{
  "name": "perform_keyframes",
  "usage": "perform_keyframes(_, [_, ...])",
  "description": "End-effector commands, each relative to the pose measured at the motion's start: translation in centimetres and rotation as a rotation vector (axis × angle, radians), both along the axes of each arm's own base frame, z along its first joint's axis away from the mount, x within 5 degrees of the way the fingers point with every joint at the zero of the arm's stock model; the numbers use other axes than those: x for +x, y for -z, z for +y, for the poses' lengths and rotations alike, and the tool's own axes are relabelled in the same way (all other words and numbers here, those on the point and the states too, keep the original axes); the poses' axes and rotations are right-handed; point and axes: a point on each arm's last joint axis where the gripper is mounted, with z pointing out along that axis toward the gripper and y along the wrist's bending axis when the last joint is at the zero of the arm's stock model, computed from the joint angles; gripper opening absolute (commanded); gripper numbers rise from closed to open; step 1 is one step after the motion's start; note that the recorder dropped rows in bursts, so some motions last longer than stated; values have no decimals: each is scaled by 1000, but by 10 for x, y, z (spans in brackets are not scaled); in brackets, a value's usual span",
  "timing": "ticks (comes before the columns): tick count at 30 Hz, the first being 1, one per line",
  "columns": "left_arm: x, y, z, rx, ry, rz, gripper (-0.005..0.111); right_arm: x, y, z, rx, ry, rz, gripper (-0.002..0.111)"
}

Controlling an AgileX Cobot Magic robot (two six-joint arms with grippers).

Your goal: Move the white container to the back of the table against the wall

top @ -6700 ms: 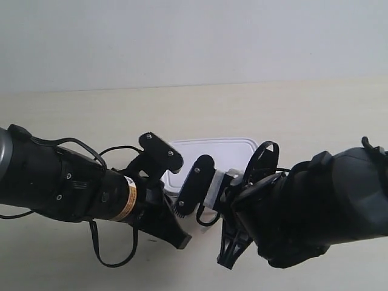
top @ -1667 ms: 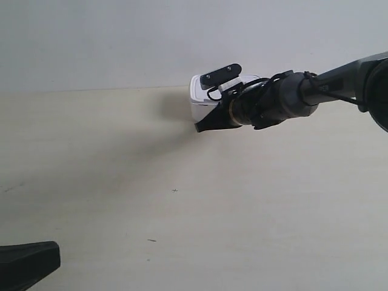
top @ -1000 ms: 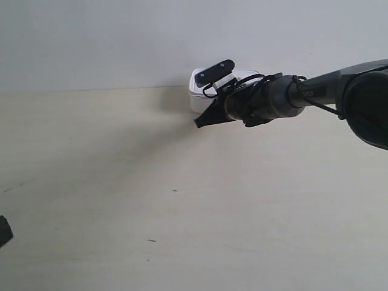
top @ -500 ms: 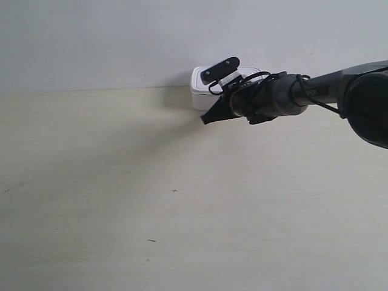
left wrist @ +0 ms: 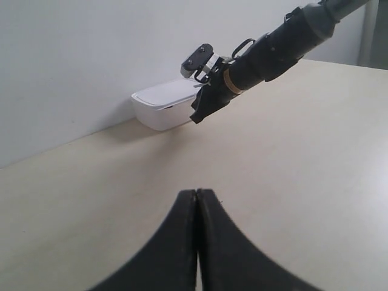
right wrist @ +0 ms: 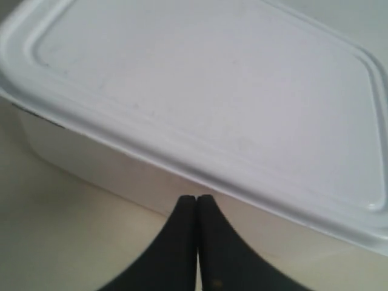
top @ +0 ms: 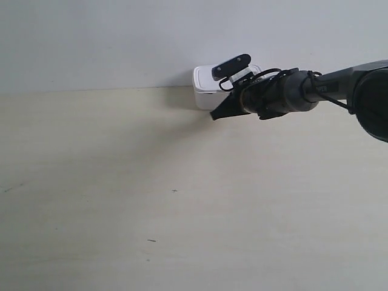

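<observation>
The white container (top: 205, 91) stands at the back of the table (top: 182, 212), against the wall (top: 121, 42). It also shows in the left wrist view as the white container (left wrist: 159, 107), and its lid fills the right wrist view, white container (right wrist: 212, 91). My right gripper (right wrist: 197, 197) is shut, its tips right at the box's side wall, holding nothing. This is the arm at the exterior view's right, with the right gripper (top: 214, 116) low beside the box. My left gripper (left wrist: 196, 191) is shut and empty, far from the box over the bare table.
The right arm (left wrist: 279, 45) reaches across the back of the table to the box. A few tiny dark specks (top: 174, 191) mark the table's middle.
Since several seconds ago the box went from mid-table to the wall. In the last second box and right gripper shifted slightly right.
</observation>
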Motion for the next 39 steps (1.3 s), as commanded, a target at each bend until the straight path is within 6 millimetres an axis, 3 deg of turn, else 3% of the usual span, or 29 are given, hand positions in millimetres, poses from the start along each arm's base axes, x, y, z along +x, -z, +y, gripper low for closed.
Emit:
perform_keyframes(1, [-1,0,0,-9,10,-1,0,6,7,5,28,-31,6,0])
perform_keyframes(26, [-1,0,-1,0,23,-12,0,10,12,13,73,-13,9,0])
perform_keyframes(31, [-1,0,-1,0,23,-12,0,-1,6,16,50,-35,23,0])
perform_keyframes(39, [-1,0,-2,2,26,-13,0,-30,-14,3,30,-22,65,0])
